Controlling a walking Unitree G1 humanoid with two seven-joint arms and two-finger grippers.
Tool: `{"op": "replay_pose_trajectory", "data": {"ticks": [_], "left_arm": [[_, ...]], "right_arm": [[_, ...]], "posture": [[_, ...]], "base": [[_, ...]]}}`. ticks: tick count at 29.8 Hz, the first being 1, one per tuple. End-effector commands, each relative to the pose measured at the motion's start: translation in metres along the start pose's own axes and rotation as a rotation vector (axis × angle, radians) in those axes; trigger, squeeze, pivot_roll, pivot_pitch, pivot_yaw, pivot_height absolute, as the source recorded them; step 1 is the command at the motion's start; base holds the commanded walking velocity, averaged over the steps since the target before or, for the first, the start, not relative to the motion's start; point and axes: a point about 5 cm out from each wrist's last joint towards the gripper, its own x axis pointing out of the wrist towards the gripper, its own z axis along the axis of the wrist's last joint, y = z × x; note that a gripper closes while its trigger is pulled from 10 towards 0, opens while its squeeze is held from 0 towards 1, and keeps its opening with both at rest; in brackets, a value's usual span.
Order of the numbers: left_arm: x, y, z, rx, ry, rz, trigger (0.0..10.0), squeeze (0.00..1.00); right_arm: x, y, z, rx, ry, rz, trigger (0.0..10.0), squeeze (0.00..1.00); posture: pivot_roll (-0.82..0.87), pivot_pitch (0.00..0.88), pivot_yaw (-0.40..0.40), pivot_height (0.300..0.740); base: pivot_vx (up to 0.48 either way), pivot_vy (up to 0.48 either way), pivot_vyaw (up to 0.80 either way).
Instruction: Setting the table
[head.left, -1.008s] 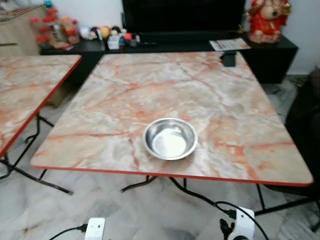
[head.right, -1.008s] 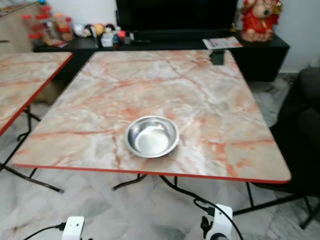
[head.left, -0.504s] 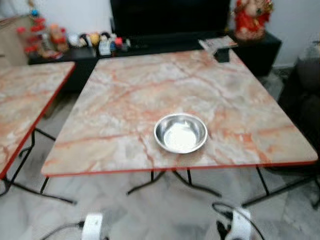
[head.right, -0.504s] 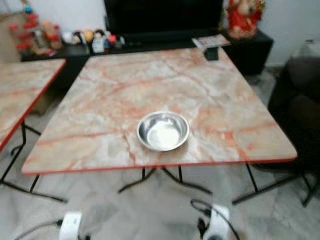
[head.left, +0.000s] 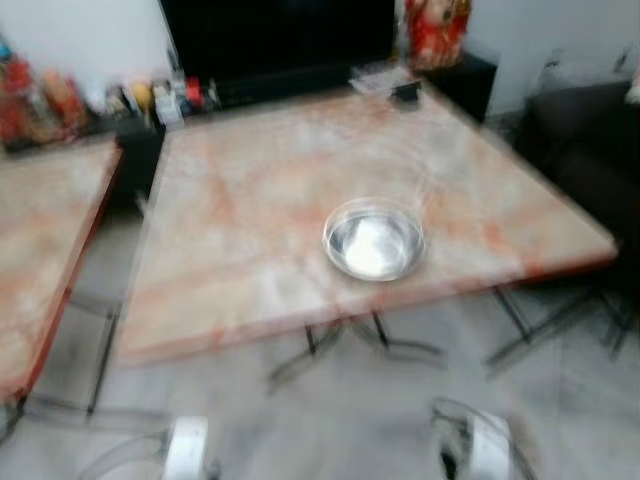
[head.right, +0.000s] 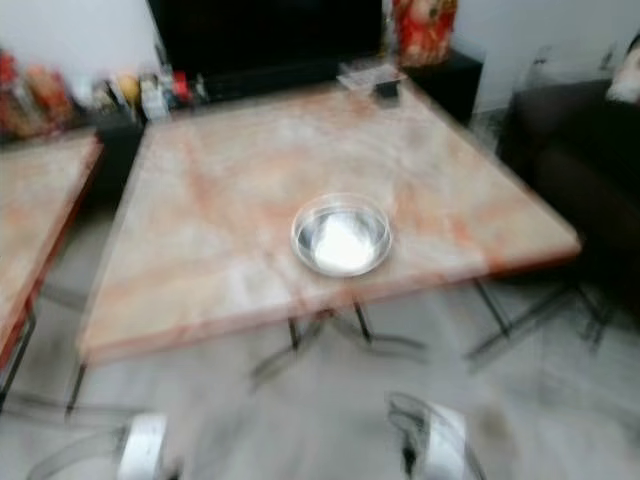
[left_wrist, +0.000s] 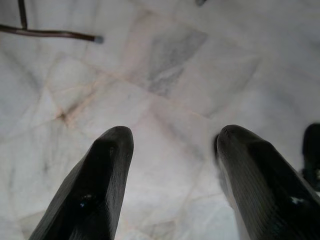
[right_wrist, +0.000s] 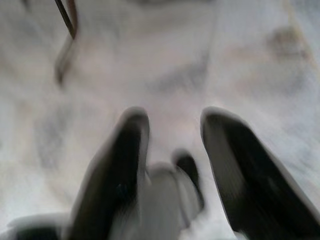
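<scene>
A: Where is the round shiny steel bowl sitting?

B: It is sitting upright on the square pink-and-orange marbled tabletop with the red edge, toward the near side and right of centre, close to the near edge. It is looking empty, though both head views are blurring.

A: What is lying around that tabletop?

B: A second marbled tabletop of the same pattern is standing to the left, with a gap between the two. At the far right corner a small dark object is resting on the surface beside a flat paper-like item; the blur is hiding what they are. Beyond the far edge a long black cabinet is carrying small colourful items, and a red figurine is standing at its right end. A dark sofa is sitting at the right.

A: State of the left tool?

B: Its two black fingers are standing wide apart, gripping nothing, pointing at the pale marble floor; a thin dark table leg is crossing the floor beyond them.

A: And the right tool?

B: It is also hanging over the floor with fingers apart and nothing between the tips. The view is smearing heavily.
</scene>
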Motion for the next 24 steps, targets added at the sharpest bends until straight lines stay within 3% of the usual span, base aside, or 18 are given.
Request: {"op": "replay_pose_trajectory", "data": {"ticks": [1,4,8,24], "left_arm": [[-0.0006,0.0113,-0.0012,0.003,0.009,0.033,10.0,0.0],[-0.0009,0.0113,-0.0033,0.003,0.014,0.033,10.0,0.0],[-0.0011,0.012,-0.0041,-0.001,0.017,0.038,10.0,0.0],[-0.0002,0.0149,0.0012,0.016,0.007,0.037,10.0,0.0]], "right_arm": [[0.0013,0.011,-0.0015,0.009,0.003,0.026,10.0,0.0],[0.001,0.0108,-0.001,-0.015,-0.007,0.025,10.0,0.0],[0.0006,0.0084,-0.0013,-0.012,-0.011,0.006,10.0,0.0],[0.0027,0.016,0.0019,0.025,-0.014,0.027,10.0,0.0]], "posture": [[-0.19,0.0,0.088,0.74],[-0.19,0.0,0.09,0.74],[-0.19,0.0,0.092,0.74],[-0.18,0.0,0.109,0.74]], "base": [[0.0,0.48,0.0],[0.0,0.48,0.0],[0.0,0.48,0.7],[0.0,0.48,0.0]]}}
